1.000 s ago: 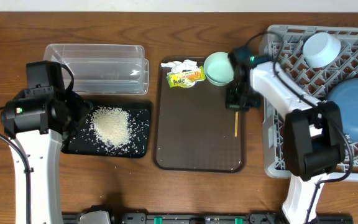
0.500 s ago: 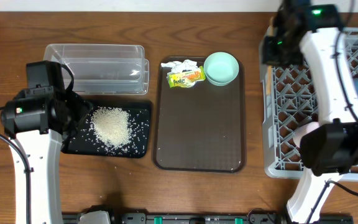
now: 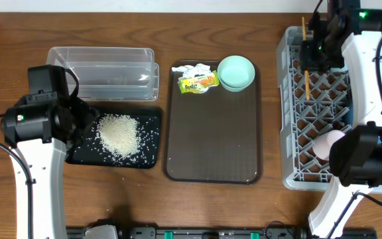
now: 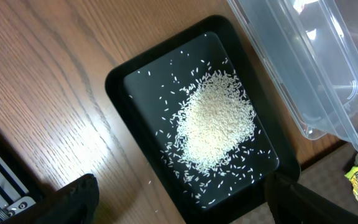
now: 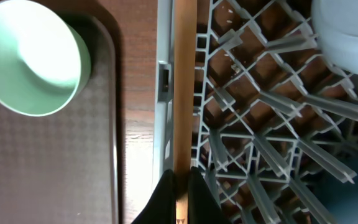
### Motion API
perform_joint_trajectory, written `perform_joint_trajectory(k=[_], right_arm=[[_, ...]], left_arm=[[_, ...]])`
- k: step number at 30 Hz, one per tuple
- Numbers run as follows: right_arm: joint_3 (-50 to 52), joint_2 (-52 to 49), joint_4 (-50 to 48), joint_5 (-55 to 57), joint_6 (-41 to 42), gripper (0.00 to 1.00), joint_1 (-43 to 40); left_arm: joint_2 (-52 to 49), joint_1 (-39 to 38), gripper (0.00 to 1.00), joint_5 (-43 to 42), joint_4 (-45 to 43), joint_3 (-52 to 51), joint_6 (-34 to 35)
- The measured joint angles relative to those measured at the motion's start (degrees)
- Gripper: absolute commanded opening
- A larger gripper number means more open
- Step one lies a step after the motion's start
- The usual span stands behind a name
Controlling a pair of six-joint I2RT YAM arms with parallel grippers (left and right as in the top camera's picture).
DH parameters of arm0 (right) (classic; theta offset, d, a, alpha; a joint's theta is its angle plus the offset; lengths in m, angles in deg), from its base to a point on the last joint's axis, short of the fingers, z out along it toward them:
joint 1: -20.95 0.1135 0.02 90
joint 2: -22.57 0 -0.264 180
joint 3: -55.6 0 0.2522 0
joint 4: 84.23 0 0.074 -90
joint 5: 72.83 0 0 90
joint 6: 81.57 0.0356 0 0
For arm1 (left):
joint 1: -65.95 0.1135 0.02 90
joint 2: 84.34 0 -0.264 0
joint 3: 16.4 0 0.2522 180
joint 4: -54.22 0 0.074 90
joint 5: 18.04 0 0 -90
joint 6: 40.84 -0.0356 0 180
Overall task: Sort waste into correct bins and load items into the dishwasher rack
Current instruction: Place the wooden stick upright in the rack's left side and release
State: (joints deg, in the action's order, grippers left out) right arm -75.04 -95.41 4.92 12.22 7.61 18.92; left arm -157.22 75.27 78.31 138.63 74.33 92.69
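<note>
Two end effectors noted. Right end effector [image 5: 180, 180] clenched on a wooden stick [image 5: 184, 93], held along the left wall of the rack [image 3: 289, 153]. Left end effector [image 4: 182, 190] spread wide, empty, fingers cut off by the frame, above rice [image 4: 216, 121] in the black tray [image 4: 143, 118]. Pink cup [image 3: 329, 143] in the rack, half hidden behind the right arm.

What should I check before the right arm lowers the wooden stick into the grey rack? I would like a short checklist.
1. Right fingers shut on wooden stick: ok.
2. Stick above grey rack, near its left wall: ok.
3. No dish under the stick: ok.
4. Height of stick above the pegs: cannot tell.
5. Left fingers open, away from the rack, above the black tray: ok.
</note>
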Motion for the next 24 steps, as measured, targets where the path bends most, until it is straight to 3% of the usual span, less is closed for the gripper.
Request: perform_joint_trajectory(k=[4,5,7,8,9,17,24], right_arm=[[5.03,0.0,-3.69,-0.04,-0.22,0.11,0.0],[6.34,0.0,-4.46,-0.04,-0.33,0.24,0.0],[8.41,0.0,-5.81,-0.13,-0.22,0.76,0.0],[9.18,0.0,-6.05,-0.17,-0.31,0.91,0.0],[9.92,0.0,-6.03,-0.2,-0.33,0.99,0.0],[9.38,-0.07,-1.18,-0.24,1.75,0.99,0.0],[-1.25,0.42,10.14,-0.26,5.81,0.99,0.0]], left_arm=[[0.0,0.0,0.88,0.0,-0.02,0.0,0.0],[0.0,0.0,0.88,0.0,0.0,0.0,0.0],[0.0,0.0,0.88,0.0,-0.02,0.0,0.0],[0.0,0.0,0.88,0.0,0.0,0.0,0.0],[0.0,0.0,0.88,0.0,-0.02,0.0,0.0],[0.0,0.0,0.88,0.0,-0.02,0.0,0.0],[0.0,0.0,0.88,0.0,0.02,0.0,0.0]])
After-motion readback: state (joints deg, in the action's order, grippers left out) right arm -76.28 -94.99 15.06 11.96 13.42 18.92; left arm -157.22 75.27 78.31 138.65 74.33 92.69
